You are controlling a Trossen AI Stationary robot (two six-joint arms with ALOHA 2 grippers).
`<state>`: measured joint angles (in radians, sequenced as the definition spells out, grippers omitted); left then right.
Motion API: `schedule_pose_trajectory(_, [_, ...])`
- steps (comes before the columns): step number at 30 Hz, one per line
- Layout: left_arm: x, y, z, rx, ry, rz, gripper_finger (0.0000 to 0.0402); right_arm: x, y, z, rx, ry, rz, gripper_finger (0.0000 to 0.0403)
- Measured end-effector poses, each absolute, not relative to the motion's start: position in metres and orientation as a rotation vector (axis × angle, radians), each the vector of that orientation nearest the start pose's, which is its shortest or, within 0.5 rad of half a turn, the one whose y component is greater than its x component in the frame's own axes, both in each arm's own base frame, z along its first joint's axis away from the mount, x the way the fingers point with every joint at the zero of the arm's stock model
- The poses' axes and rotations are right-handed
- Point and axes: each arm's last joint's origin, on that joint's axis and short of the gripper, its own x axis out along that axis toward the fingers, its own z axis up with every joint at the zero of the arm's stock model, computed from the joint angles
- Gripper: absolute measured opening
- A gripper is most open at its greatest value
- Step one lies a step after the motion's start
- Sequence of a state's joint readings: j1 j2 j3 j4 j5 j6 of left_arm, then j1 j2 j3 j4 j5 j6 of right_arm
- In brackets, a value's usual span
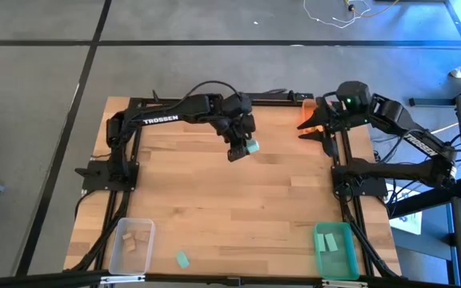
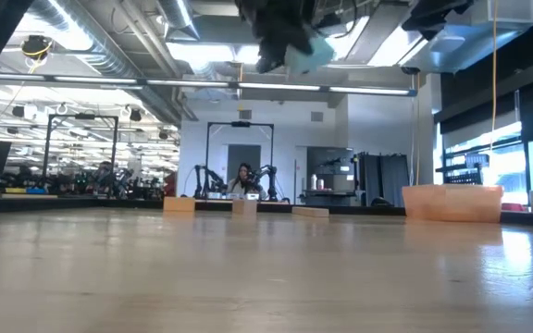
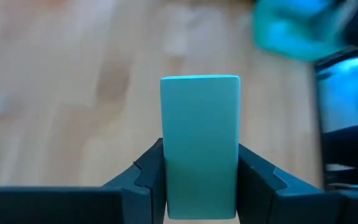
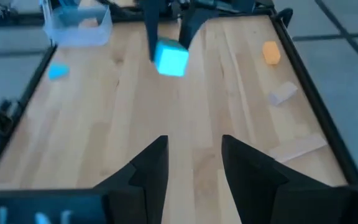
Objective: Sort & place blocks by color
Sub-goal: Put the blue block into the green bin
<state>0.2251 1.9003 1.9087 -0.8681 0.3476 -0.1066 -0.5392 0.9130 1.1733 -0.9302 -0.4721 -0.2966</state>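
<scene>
Your left claw (image 1: 244,150) hangs above the middle of the pale wood-plank tabletop (image 1: 214,200), its fingers (image 3: 146,177) pinching a teal block (image 3: 200,146) clear of the surface. Your right claw (image 4: 194,163) waits near the orange bin (image 2: 452,202), fingers spread with nothing between them. Well away from that bin, along the opposite tabletop edge, sit a clear bin (image 1: 131,246), a loose teal block (image 1: 182,258) and a green bin (image 1: 334,250). Beyond the tabletop you see a workshop with ceiling lights
</scene>
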Motion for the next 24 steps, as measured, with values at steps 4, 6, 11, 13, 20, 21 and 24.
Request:
schedule_pose_trajectory(4, [0.408, 0.083, 0.351, -0.435, 0.748, -0.183, 0.0124, 0.142, -0.066, 0.375, -0.136, 0.582, 0.099, 0.0149])
schedule_pose_trajectory(6, [0.41, 0.084, 0.355, -0.467, 0.705, -0.239, 0.0124, 0.146, -0.064, 0.375, -0.236, 0.568, 0.146, 0.0149])
schedule_pose_trajectory(11, [0.413, 0.09, 0.362, -0.52, 0.628, -0.308, 0.0124, 0.163, -0.056, 0.375, -0.487, 0.506, 0.281, 0.0149])
schedule_pose_trajectory(13, [0.413, 0.093, 0.363, -0.549, 0.62, -0.318, 0.0124, 0.171, -0.052, 0.375, -0.562, 0.48, 0.306, 0.0149])
schedule_pose_trajectory(20, [0.413, 0.095, 0.364, -0.576, 0.614, -0.305, 0.0124, 0.201, -0.042, 0.374, -0.699, 0.435, 0.291, 0.0149])
schedule_pose_trajectory(21, [0.413, 0.095, 0.365, -0.575, 0.611, -0.305, 0.0124, 0.205, -0.041, 0.374, -0.701, 0.432, 0.292, 0.0149])
schedule_pose_trajectory(24, [0.413, 0.094, 0.365, -0.573, 0.611, -0.301, 0.0124, 0.214, -0.041, 0.369, -0.666, 0.477, 0.246, 0.0149])
